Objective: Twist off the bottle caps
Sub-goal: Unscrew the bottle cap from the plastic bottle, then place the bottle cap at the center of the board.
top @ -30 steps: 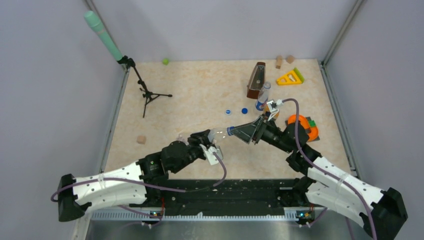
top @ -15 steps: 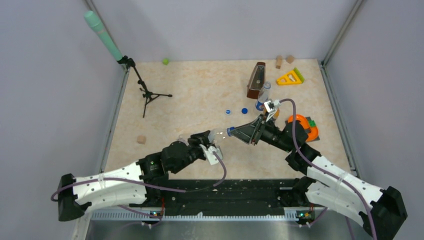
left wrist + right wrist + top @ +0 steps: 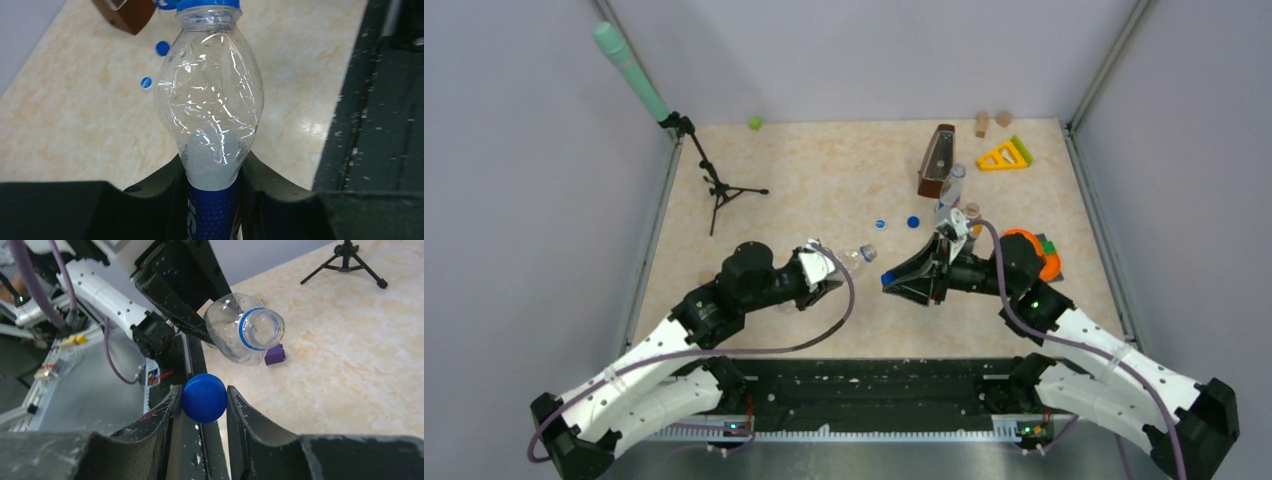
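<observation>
The left arm reaches out, left gripper (image 3: 212,172) tight on the bottle (image 3: 210,100). The right arm points across at it, right gripper (image 3: 203,394) pinching a blue cap (image 3: 204,399) near the open mouth.

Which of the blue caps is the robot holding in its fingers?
The dark blue cap pinched in the right gripper, beside the open bottle. The paler cap and the second dark cap lie loose on the table.
</observation>
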{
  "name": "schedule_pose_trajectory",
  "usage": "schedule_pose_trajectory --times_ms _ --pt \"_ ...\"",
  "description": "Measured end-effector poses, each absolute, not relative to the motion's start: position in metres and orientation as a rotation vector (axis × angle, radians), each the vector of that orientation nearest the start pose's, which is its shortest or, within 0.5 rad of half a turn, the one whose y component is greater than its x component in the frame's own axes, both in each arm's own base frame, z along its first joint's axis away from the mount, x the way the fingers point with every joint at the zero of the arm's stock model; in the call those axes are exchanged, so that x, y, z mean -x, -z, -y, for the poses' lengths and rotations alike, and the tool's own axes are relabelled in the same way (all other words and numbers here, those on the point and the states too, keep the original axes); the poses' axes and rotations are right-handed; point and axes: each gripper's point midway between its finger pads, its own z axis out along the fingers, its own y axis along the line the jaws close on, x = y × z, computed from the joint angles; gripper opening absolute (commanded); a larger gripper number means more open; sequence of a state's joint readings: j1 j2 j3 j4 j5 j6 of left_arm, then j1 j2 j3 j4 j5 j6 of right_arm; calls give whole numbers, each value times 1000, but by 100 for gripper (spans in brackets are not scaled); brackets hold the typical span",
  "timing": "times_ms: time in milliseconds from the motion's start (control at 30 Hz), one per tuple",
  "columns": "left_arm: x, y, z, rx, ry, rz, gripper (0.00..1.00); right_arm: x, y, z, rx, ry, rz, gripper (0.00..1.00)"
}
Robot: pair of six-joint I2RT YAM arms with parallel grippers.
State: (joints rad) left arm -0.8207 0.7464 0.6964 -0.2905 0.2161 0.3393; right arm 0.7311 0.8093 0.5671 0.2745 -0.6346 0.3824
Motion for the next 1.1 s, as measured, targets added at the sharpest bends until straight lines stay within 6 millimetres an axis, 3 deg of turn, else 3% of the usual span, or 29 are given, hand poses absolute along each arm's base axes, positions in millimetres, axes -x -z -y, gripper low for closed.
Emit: schedule_pose_trajectory --times_ms 133,233,367,433,533,600,733,800,967,1100 --pt "-167 -234 246 -1230 718 -1544 0 -134 -285 -284 977 -1285 -1421 0" --pt "-160 -231 253 -1256 802 -1565 0 -137 -297 -281 1015 -1227 -1383 0" --pt "-173 -229 241 -1124 731 -1611 0 -156 -292 -278 935 -1145 -1451 0" --pt "-188 -231 220 -945 624 -1596 0 -170 -281 -280 880 -1107 -1526 0" --pt "-196 -241 190 -722 541 -1515 0 -199 -248 -284 775 -1034 -1690 0" --pt "-196 -255 177 -612 537 -1427 0 -220 -212 -288 712 -963 -1844 0" --pt "-199 -269 173 -511 561 -1364 0 -258 -136 -297 647 -714 -2144 0" --pt "-202 -271 176 -496 577 -1367 0 -269 -112 -303 637 -597 -2225 0" --pt "-205 -269 181 -480 606 -1379 0 -295 -64 -300 580 -369 -2333 1" --pt "-205 -272 182 -466 618 -1347 0 -303 -56 -288 523 -273 -2340 11"
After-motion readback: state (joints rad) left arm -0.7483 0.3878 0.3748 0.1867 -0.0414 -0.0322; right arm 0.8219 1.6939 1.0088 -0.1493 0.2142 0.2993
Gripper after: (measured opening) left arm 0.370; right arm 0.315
